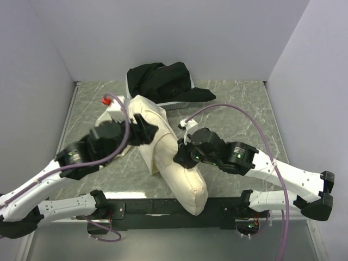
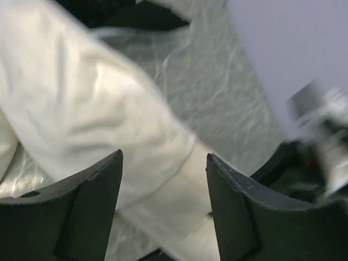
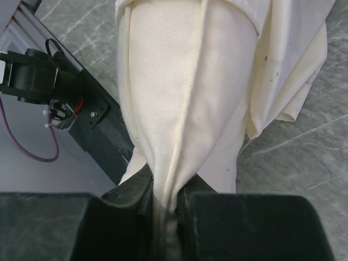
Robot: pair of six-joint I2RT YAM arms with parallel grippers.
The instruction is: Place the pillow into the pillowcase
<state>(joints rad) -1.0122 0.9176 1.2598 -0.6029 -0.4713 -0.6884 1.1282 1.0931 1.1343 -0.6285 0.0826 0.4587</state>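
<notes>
The pillowcase (image 1: 168, 157) is a plump, wrinkled cream sack lying diagonally from the table's middle to the front rail. The pillow is hidden; no bear print shows anywhere. My right gripper (image 1: 182, 156) sits against the sack's right side. In the right wrist view this gripper (image 3: 166, 201) is shut on a gathered fold of the pillowcase (image 3: 185, 98). My left gripper (image 1: 148, 132) is moving fast over the sack's upper left part. In the left wrist view it (image 2: 164, 157) is open over the pillowcase (image 2: 98, 103), with nothing pinched between its fingers.
A black cloth heap (image 1: 163, 81) lies on a pale object at the back wall. Walls close in the left, right and far sides. The black base rail (image 1: 136, 205) runs along the near edge, and the sack's lower end overhangs it.
</notes>
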